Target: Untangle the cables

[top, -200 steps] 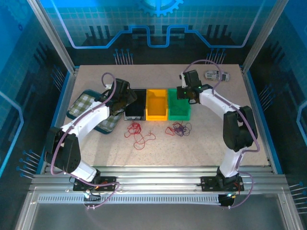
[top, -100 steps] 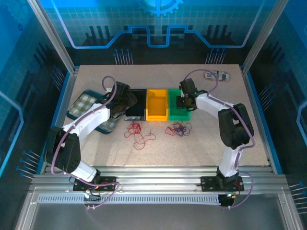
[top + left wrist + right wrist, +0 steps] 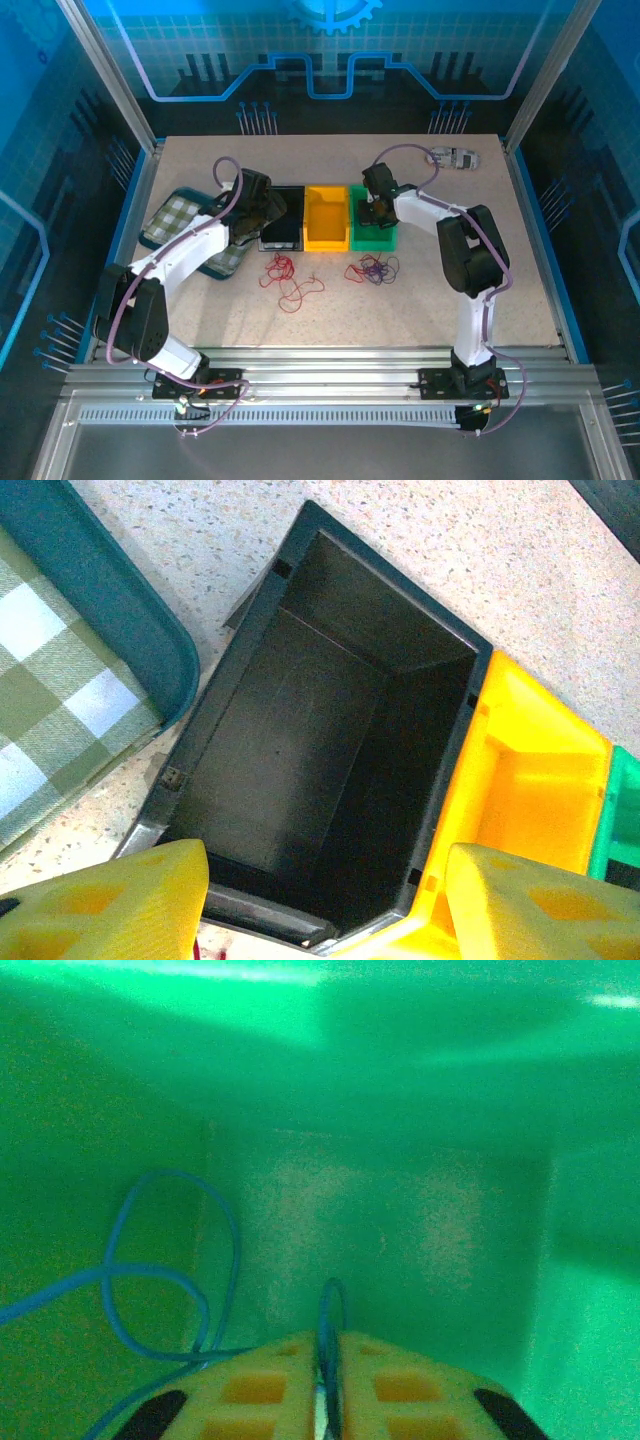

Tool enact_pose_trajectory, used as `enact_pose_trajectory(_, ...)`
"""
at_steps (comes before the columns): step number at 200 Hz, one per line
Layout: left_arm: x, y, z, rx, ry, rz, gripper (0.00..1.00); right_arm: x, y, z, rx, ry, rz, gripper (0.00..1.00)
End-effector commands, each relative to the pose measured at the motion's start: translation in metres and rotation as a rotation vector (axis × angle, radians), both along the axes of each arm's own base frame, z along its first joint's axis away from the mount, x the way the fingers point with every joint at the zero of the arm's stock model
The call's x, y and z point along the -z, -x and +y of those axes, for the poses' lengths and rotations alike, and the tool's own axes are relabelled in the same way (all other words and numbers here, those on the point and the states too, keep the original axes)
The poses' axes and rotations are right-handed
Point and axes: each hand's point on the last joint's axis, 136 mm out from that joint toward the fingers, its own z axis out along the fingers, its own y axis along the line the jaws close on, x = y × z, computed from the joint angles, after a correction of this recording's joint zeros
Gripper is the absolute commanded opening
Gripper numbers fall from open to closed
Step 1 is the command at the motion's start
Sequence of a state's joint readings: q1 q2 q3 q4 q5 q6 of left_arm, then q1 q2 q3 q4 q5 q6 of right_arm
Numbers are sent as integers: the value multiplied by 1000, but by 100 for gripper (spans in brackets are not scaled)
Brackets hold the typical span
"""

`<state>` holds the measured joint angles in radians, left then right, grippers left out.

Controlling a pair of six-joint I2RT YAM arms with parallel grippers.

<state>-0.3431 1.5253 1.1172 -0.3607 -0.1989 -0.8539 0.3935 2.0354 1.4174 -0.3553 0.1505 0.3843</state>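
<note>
— Speckled beige table (image 3: pixel 420 300), blue-lit walls behind. What sits on it?

— Three bins in a row at mid-frame in the top view: black bin (image 3: pixel 283 228), yellow bin (image 3: pixel 326 218), green bin (image 3: pixel 372 232), each touching the next. Left of them lies a teal tray (image 3: pixel 150 238) with a checked cloth (image 3: pixel 185 228) on it.

— And the cables?

— A red cable (image 3: pixel 290 280) sprawls loose on the table below the black and yellow bins. A dark tangle (image 3: pixel 372 268) lies just below the green bin, apart from the red one. A blue cable (image 3: pixel 165 1172) loops on the green bin's floor, left of centre in the right wrist view.

— Where is the right gripper?

— Down inside the green bin. The right gripper (image 3: pixel 328 1345) has its pads pressed together, pinching a strand of the blue cable between them.

— And the left?

— The left gripper (image 3: pixel 325 880) hangs over the black bin, fingers spread wide, grasping nothing. The tray's corner shows at the upper left there, the yellow bin at the right.
</note>
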Motion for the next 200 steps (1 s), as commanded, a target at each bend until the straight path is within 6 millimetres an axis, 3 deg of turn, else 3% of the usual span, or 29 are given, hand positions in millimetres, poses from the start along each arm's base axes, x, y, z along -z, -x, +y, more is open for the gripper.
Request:
enact_pose_trajectory(1,-10,-11,-7,41,9,-27,63,-30,-11,1,6,-11,-76,19)
enact_pose_trajectory(33,-9,-13,-8,53,7,-26,63,-59,-16,-3,10,-18,-142,35)
enact_pose_trajectory(116,-3,-14,-15,84,25,-7,62,-101,-10,-10,15,-33,-253,53)
enact_pose_trajectory(178,1,-11,-17,87,37,1,62,-111,-2,-14,0,-23,-277,55)
enact_pose_trajectory(200,1,-9,-19,106,39,3,62,-113,13,-5,-53,-52,-280,55)
